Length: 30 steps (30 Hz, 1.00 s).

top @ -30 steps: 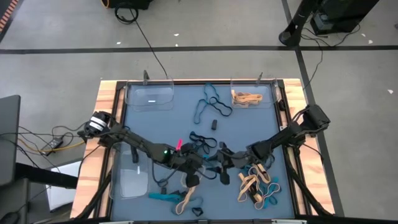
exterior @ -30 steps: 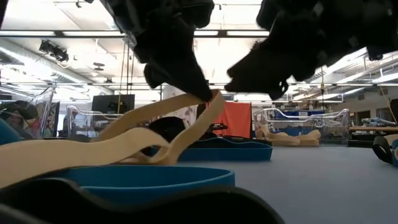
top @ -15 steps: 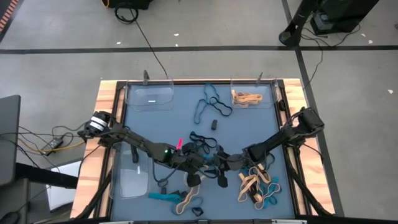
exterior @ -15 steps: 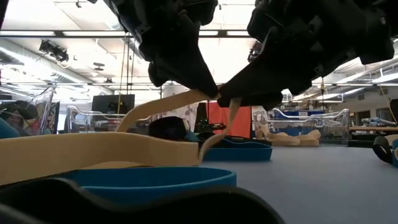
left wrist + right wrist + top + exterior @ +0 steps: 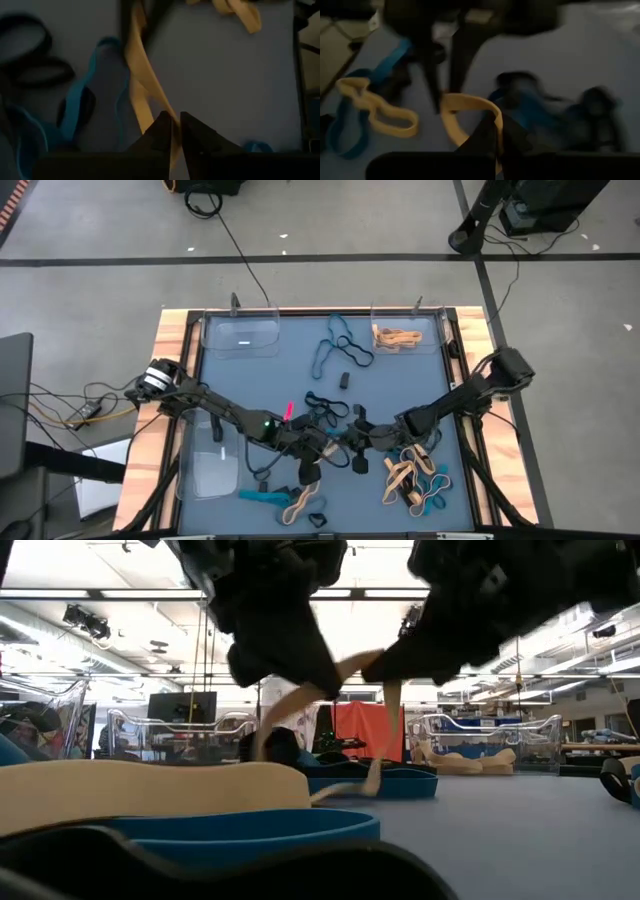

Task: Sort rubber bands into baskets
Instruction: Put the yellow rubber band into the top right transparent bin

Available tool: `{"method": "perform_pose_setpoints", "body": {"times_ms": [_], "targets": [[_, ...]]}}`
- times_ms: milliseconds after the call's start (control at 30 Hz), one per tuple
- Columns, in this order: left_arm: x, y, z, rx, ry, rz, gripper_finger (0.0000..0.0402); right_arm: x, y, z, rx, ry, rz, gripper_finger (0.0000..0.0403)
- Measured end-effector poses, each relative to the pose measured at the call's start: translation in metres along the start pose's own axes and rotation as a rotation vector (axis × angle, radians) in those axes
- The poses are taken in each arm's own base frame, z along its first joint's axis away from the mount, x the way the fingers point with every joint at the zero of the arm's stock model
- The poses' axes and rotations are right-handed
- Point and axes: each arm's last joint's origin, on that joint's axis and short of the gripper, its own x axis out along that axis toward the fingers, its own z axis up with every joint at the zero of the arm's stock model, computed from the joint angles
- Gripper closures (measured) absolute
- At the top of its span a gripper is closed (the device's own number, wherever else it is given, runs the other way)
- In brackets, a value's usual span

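Tan rubber band [image 5: 300,705] hangs lifted above the mat's middle-front, pinched at both ends as if for a handover. Right gripper [image 5: 362,437] is clenched on it; left gripper [image 5: 322,448] has its fingers almost together with the band between them, maybe easing off. Loose bands [image 5: 415,478] lie front right. Tan ones sit in the far-right basket [image 5: 440,343], the likely target.

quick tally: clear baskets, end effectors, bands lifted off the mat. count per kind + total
Clear baskets: 3 (far left, far right, near left)
End effectors: 2 (left end effector, right end effector)
Lifted tan rubber band, strung between them: 1
Total: 6
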Motion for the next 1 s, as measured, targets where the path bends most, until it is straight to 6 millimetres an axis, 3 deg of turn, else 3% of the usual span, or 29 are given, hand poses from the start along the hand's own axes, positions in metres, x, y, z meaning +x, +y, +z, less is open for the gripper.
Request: {"method": "perform_pose_setpoints", "body": {"times_ms": [333,600,800,1000], "targets": [[-0.001,0.000,-0.009,-0.028,0.068,0.031,0.0353,-0.069,-0.037,0.038,-0.119,0.040,-0.316,0.0392],[0.000,0.001,-0.010,0.041,0.061,0.035,0.0353,-0.119,-0.092,0.064,-0.130,-0.022,-0.730,0.0392],[0.000,0.000,-0.009,0.042,0.053,0.033,0.0353,-0.134,-0.138,0.068,-0.081,0.033,-0.953,0.0392],[0.000,0.000,-0.013,0.045,0.061,0.037,0.0353,-0.136,-0.180,0.057,0.012,0.163,-1.103,0.0392]]}}
